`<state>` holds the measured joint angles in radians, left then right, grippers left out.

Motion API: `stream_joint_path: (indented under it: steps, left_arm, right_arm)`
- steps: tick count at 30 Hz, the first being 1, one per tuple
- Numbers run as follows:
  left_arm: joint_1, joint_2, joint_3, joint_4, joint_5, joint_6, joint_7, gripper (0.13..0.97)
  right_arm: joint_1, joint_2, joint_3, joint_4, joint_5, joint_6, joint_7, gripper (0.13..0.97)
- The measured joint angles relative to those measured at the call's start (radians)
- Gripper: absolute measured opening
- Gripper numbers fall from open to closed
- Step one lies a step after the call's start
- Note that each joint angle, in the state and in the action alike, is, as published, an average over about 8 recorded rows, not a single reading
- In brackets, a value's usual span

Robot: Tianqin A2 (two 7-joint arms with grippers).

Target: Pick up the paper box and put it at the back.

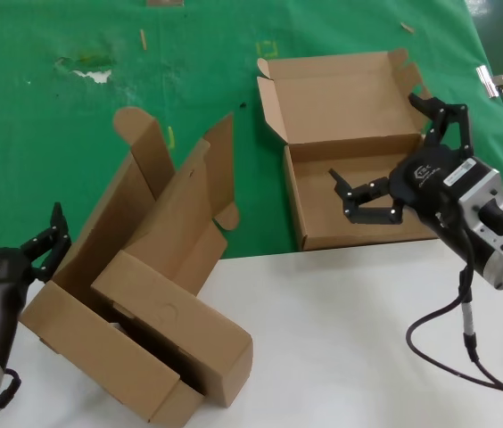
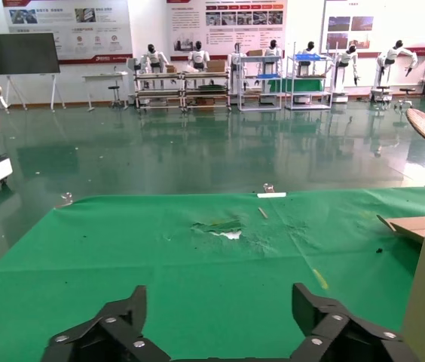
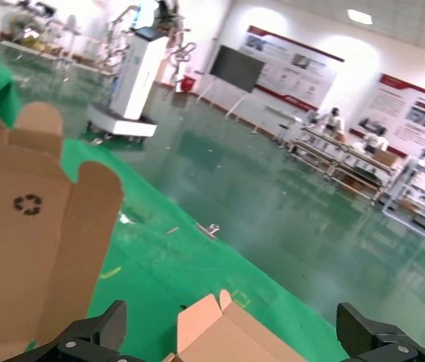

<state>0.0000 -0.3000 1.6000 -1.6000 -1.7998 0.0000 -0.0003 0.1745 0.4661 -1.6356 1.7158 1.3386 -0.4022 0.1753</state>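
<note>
The paper box (image 1: 358, 209) is a shallow brown mailer. It lies open on the green cloth (image 1: 189, 71) at that cloth's front edge, with its lid (image 1: 336, 94) folded back. My right gripper (image 1: 373, 135) is open and hovers over the box. One finger is above the tray and the other stands by the lid's right flap. In the right wrist view the lid's corner (image 3: 220, 335) shows between the spread fingers of the right gripper (image 3: 231, 324). My left gripper (image 1: 12, 214) is open and empty at the front left. It also shows in the left wrist view (image 2: 216, 309).
A longer cardboard box with a rounded tab (image 1: 144, 223) and a box with a circle outline (image 1: 176, 325) lie front left on the white table (image 1: 341, 339). The cloth has a white torn patch (image 1: 98, 76). Metal clips (image 1: 494, 82) sit at the far right.
</note>
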Motion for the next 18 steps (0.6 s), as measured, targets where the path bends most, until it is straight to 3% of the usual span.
stream_joint_path:
  steps: [9,18]
  left_arm:
    - [0.0,0.0,0.0,0.0,0.0,0.0,0.0,0.772]
    - [0.0,0.0,0.0,0.0,0.0,0.0,0.0,0.899]
  right_arm:
    - [-0.04,-0.038,0.008,-0.027,0.106,0.092,-0.04,0.966]
    - [-0.08,-0.076,0.016,-0.053,0.211,0.184,-0.08,0.966]
